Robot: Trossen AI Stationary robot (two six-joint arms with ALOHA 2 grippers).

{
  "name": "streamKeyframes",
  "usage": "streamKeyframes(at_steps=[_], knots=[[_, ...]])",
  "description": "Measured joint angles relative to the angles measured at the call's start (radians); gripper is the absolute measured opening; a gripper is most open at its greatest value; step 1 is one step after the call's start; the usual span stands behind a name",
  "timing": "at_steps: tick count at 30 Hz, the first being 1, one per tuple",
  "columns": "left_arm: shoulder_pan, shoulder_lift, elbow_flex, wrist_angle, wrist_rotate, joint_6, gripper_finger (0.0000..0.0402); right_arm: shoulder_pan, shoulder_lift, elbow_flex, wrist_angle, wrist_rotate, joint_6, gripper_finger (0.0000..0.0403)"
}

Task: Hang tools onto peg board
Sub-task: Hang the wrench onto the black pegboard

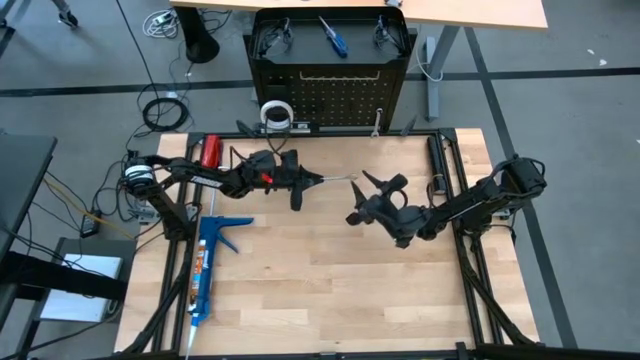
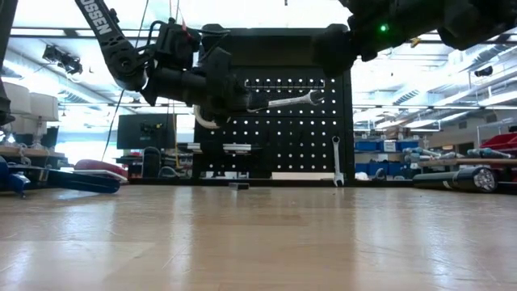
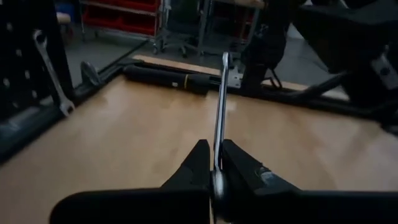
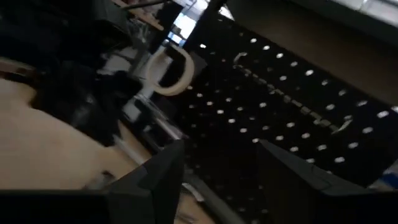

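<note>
My left gripper [image 1: 316,181] is over the table's far middle, shut on a silver wrench [image 1: 340,180], and it shows raised above the table in the low view [image 2: 250,103]. My right gripper [image 1: 368,198] is open and empty, just right of the wrench's free end. The black peg board [image 1: 330,95] stands upright at the far edge. A second silver wrench [image 2: 336,162] hangs on the board's lower right. A white tape roll [image 1: 277,115] hangs at its left. Two safety glasses [image 1: 272,35] [image 1: 385,32] and a blue-handled screwdriver [image 1: 333,38] lie behind the board's top. My left gripper pinches the wrench's near end [image 3: 216,167] between its two fingers. The fingers come level from the table's left and lie along the wrench. The wrench sticks out forward past the fingertips, lifted clear of the table, its free open end [image 2: 315,97] slightly raised.
A long blue caulking gun [image 1: 205,265] lies at the table's left edge. A red-handled tool [image 1: 210,152] lies at the far left corner. A black frame rail [image 3: 168,78] borders the table. The near half of the wooden tabletop [image 1: 330,290] is bare except for the caulking gun.
</note>
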Motion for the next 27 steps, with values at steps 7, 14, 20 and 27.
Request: streamKeyframes(at_steps=[7, 14, 20, 27], knots=[[-0.016, 0.0, 0.0, 0.017, -0.1, 0.116, 0.0019, 0.058, 0.006, 0.0, -0.366, -0.266, 0.554, 0.0192], [-0.015, -0.031, 0.0, -0.018, -0.148, 0.134, 0.0019, 0.098, 0.009, 0.104, -0.687, -0.31, 0.778, 0.019], [-0.016, -0.107, 0.041, -0.232, -0.191, 0.124, 0.0019, 0.043, 0.009, 0.311, -1.041, -0.365, 0.771, 0.019], [-0.033, -0.144, 0.185, -0.649, -0.189, 0.234, 0.0019, -0.079, -0.065, 0.399, -1.287, -0.639, 0.693, 0.019]])
